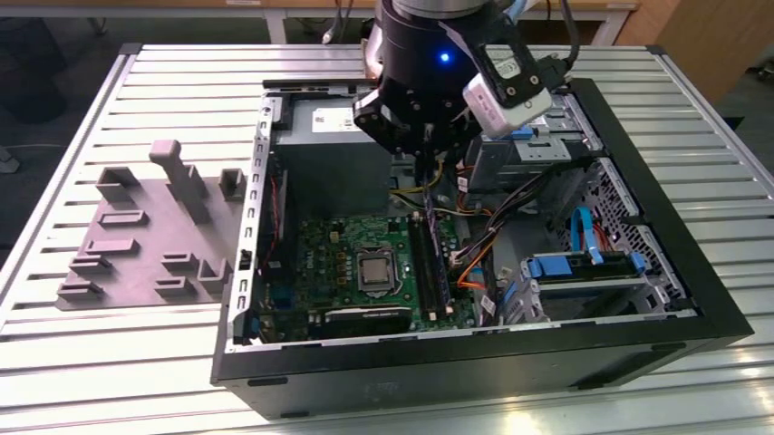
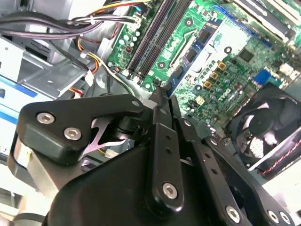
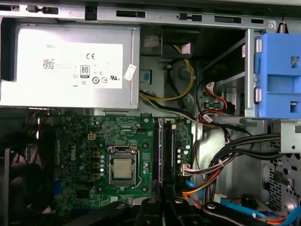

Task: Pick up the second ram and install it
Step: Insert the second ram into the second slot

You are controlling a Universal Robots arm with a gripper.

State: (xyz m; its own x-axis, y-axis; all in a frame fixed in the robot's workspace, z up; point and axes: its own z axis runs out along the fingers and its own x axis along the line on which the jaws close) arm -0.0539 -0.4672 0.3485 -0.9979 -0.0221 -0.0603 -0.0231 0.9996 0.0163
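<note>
While the jaws stand pressed together on a thin dark-edged stick, judged to be the ram (image 2: 165,96), the gripper (image 1: 426,154) hangs inside the open case (image 1: 677,317), above the sockets (image 1: 426,263) that run along the board's edge nearest the drive bays. In the second wrist view the held piece shows edge-on just past the fingertips (image 2: 160,94); whether it is clamped or only pinched at the tip I cannot tell. Its lower edge has not yet reached the rails; in the first wrist view the sockets (image 3: 162,150) lie straight ahead of the fingers (image 3: 162,207), roughly in line. One rail looks filled, though this is not certain. Judgement: doing this step well calls for keeping the stick parallel to the free rail, square and upright, and descending straight with even pressure at both ends. Cables (image 1: 484,249) lie just beside the sockets toward the bays and could snag. The tray (image 1: 145,236) sits on the table (image 1: 72,362) beside the case.
</note>
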